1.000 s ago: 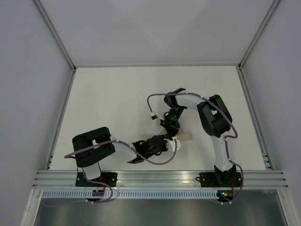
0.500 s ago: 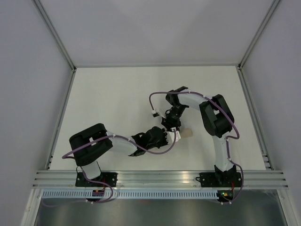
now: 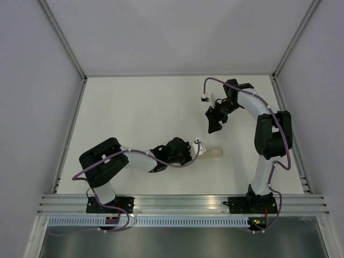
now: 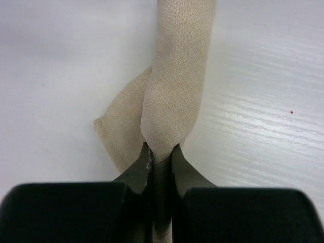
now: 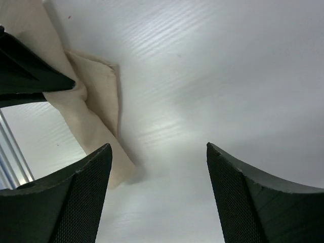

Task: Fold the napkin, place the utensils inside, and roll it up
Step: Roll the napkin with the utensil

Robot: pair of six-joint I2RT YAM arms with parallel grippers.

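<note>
white bench point(image 3: 134, 118) | tan-beige cloth napkin point(image 4: 177, 76) rolled into slim tube near front edge | left claw point(image 4: 159, 152) pinching its middle | right claw point(image 5: 159, 167) spread, off the napkin | utensils unseen; roll looks nearly done, corner flap loose

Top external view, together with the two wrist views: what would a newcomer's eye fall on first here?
First comes the napkin, rolled into a slim beige tube on the near half of the white table, with the left gripper shut on the middle of it. Next is the right gripper, well apart from the roll toward the far right, its jaws wide open with nothing between them.
</note>
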